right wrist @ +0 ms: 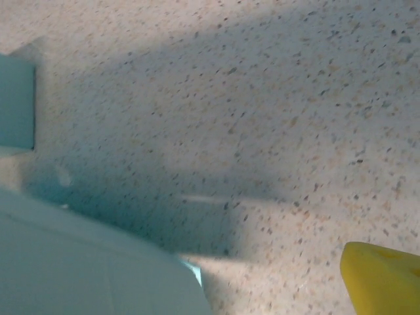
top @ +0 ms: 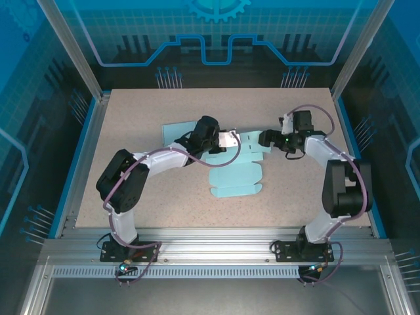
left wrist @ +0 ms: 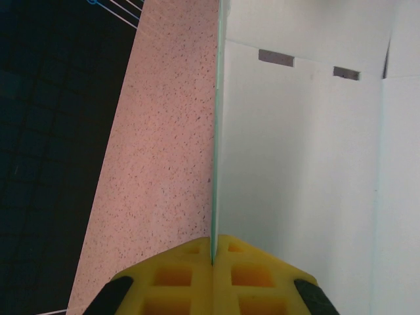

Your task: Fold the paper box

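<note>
The paper box (top: 236, 178), seemingly light and floppy, was partly raised mid table (top: 197, 211), the left gripper (left wrist: 212, 257) pinching a flap's thin edge, the right gripper (top: 265, 139) wide open, empty.

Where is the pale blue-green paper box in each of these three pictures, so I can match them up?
Top external: paper box mid-table, between the two arms.
Left wrist: its white inner face on the right half, edge pinched by the left gripper.
Right wrist: bottom-left corner, plus a flap at the left edge.
Shared landmark: the speckled table.
</note>
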